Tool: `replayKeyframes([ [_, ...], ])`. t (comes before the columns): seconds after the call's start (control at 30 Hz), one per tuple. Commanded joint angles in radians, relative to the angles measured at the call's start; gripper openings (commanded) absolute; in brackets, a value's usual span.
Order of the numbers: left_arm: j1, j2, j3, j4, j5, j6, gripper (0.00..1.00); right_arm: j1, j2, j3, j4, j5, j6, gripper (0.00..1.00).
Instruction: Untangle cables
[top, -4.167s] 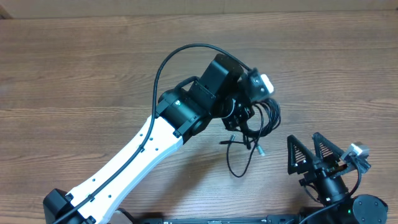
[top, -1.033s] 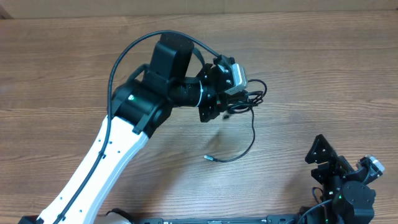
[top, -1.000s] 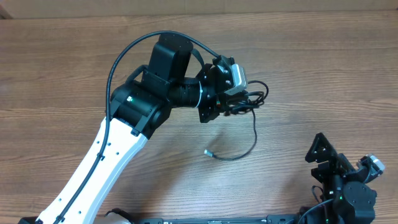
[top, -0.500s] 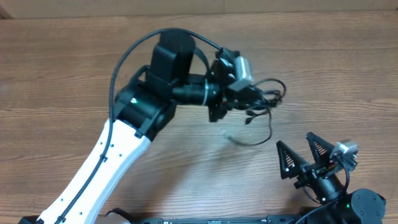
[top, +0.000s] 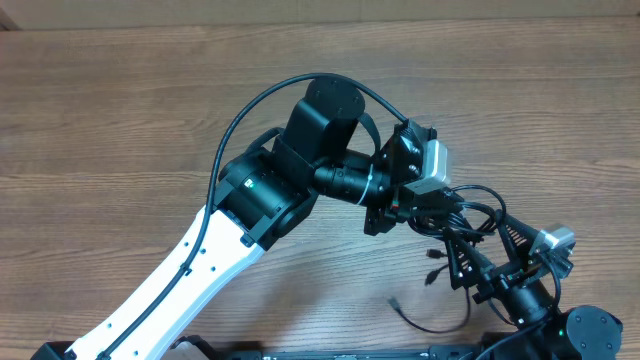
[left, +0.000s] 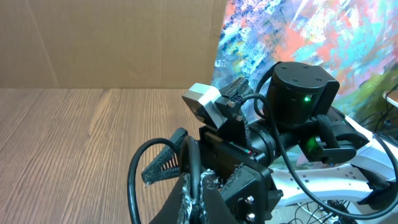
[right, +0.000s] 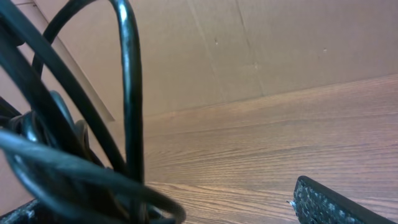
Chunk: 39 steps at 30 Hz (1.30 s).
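Observation:
The cables are a tangle of thin black loops hanging from my left gripper, which is shut on one strand. A loose tail trails down to the table and ends in a small plug tip. My right gripper stands open just below the bundle. The loops fill the left of the right wrist view and hide its left finger, while its right finger is bare. In the left wrist view one black loop curves around a right finger.
The wooden table spreads to the left and back. A cardboard wall stands behind it, with a colourful sheet beside it. The thick black wire of my left arm arches over its white link.
My left arm has swung right and toward the front, carrying the cable bundle onto the open right gripper. The tail and its plug tip slid down to the front edge.

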<state>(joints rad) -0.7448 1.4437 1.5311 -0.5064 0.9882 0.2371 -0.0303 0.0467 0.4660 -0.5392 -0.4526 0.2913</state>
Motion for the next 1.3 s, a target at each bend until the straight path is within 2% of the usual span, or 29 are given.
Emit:
replayKeyframes([
  [0.0, -0.005, 0.000, 0.025, 0.010, 0.027, -0.017, 0.04, 0.002, 0.002, 0.019, 0.003, 0.003, -0.001, 0.95],
  [0.1, -0.022, 0.000, 0.025, 0.015, 0.033, -0.017, 0.04, 0.002, 0.002, 0.019, 0.003, -0.011, -0.001, 0.79],
  [0.27, -0.085, 0.008, 0.025, 0.018, 0.025, -0.015, 0.04, 0.002, 0.002, 0.019, 0.023, -0.051, -0.002, 0.79],
  [0.33, -0.100, 0.009, 0.025, 0.018, 0.020, -0.005, 0.04, 0.002, 0.002, 0.019, 0.022, -0.051, -0.002, 0.67],
  [0.4, -0.101, 0.009, 0.025, 0.022, -0.008, -0.005, 0.04, 0.002, 0.002, 0.019, 0.022, -0.050, -0.002, 0.24],
  [0.43, -0.101, 0.009, 0.025, 0.021, -0.047, -0.005, 0.04, 0.002, 0.002, 0.019, 0.021, -0.050, -0.002, 0.08],
  [0.47, -0.100, 0.009, 0.025, 0.021, -0.094, -0.006, 0.04, 0.002, 0.002, 0.019, 0.019, -0.050, -0.002, 0.04],
  [0.63, -0.100, 0.009, 0.025, 0.013, -0.380, -0.017, 0.04, 0.002, 0.002, 0.019, 0.016, -0.050, -0.001, 0.04],
  [0.67, -0.100, 0.009, 0.025, 0.010, -0.456, -0.057, 0.14, 0.002, 0.002, 0.019, 0.016, -0.050, -0.001, 0.04],
  [0.7, -0.100, 0.009, 0.025, 0.009, -0.481, -0.073, 0.24, 0.002, 0.002, 0.019, 0.016, -0.048, -0.001, 0.04],
  [0.77, -0.100, 0.009, 0.025, -0.003, -0.518, -0.106, 0.87, 0.002, 0.002, 0.019, 0.016, -0.045, -0.001, 0.04],
  [0.8, -0.100, 0.009, 0.025, -0.013, -0.517, -0.113, 1.00, 0.002, 0.002, 0.019, 0.016, -0.039, 0.000, 0.04],
  [1.0, -0.100, 0.009, 0.025, -0.075, -0.517, -0.232, 1.00, 0.002, 0.002, 0.019, 0.014, 0.029, 0.049, 0.04],
  [1.27, -0.100, 0.013, 0.025, -0.085, -0.517, -0.234, 1.00, 0.002, 0.002, 0.019, 0.029, -0.042, 0.043, 0.04],
])
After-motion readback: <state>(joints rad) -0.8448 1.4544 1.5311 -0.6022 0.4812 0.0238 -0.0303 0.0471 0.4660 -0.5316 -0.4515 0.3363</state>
